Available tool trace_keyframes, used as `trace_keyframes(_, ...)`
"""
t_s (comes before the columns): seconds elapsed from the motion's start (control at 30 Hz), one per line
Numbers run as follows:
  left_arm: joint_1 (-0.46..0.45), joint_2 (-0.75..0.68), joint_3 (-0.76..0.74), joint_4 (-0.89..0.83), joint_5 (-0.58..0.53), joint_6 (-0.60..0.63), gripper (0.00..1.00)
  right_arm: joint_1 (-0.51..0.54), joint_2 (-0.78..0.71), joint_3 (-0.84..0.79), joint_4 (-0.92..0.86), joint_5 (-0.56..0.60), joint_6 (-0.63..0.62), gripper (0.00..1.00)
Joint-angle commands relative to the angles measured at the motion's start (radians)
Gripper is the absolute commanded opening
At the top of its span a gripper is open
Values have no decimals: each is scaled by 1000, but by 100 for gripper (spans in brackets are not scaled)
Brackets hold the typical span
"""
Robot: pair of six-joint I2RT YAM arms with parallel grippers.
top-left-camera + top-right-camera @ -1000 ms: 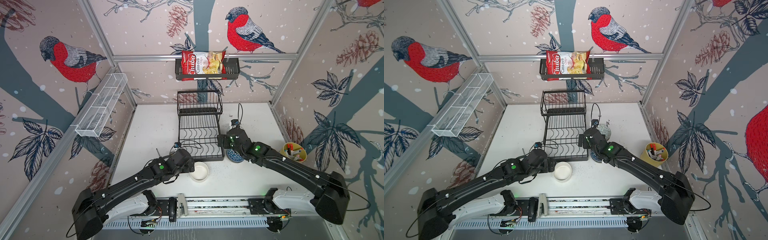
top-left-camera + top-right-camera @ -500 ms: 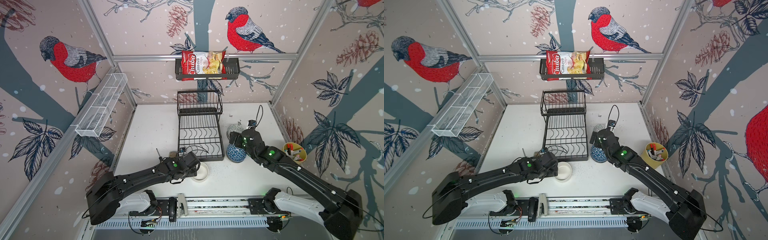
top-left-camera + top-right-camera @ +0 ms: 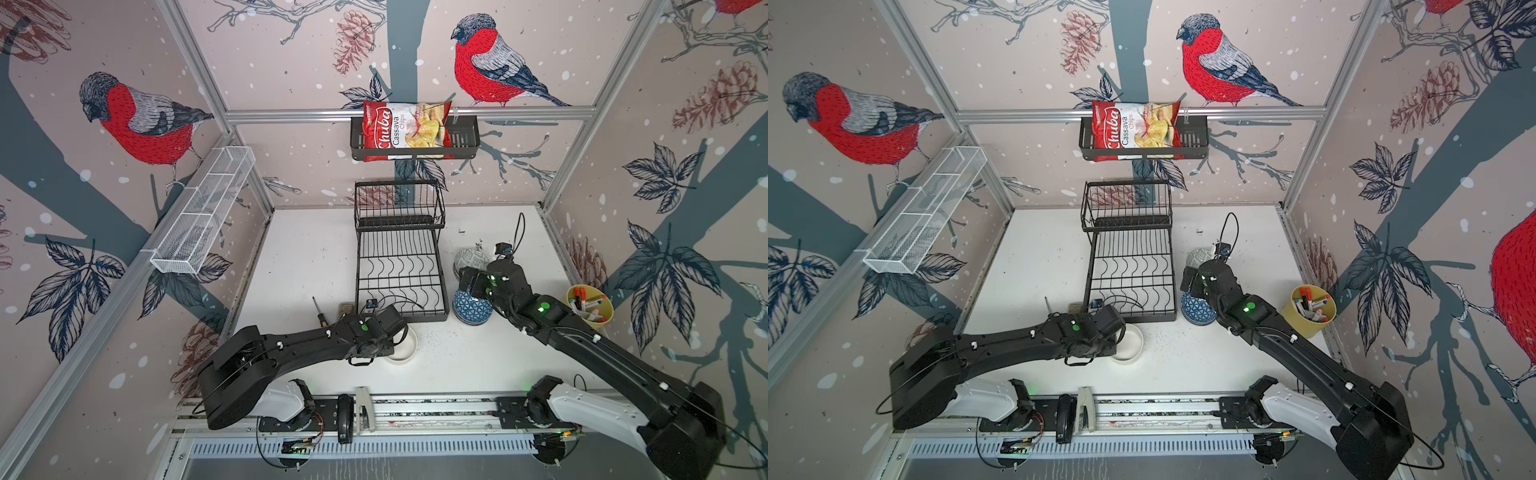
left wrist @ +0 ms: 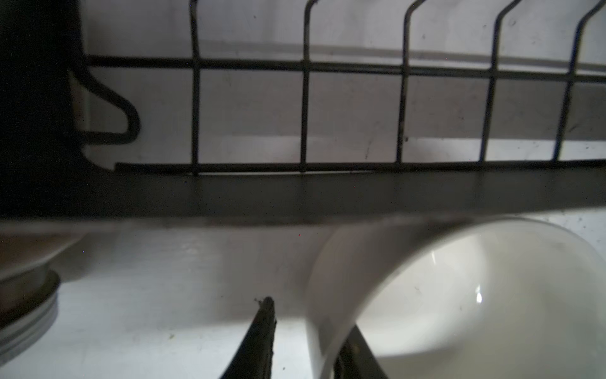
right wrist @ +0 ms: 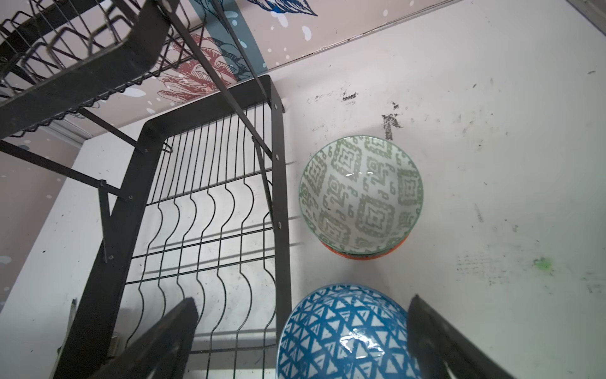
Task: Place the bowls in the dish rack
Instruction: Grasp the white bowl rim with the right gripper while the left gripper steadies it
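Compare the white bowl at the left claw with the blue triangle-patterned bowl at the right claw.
The white bowl is plain; the blue bowl has a triangle pattern. The left claw straddles the white bowl's wall, one finger inside; the right claw stands wide open over the blue bowl. The white bowl sits at the dish rack's front edge, the blue bowl beside it. Both are outside the rack.

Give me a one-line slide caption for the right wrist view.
Open right claw over the blue bowl beside the rack; green bowl nested in an orange bowl beyond.
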Motion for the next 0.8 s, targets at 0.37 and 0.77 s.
trace_keyframes(0.37,-11,0,-32,82,4,84,0,63,100,49,18,-3,-47,99)
trace_keyframes(0.77,-66,-219,-122,291,-77,150,0,56,65,15,107,-189,-115,100)
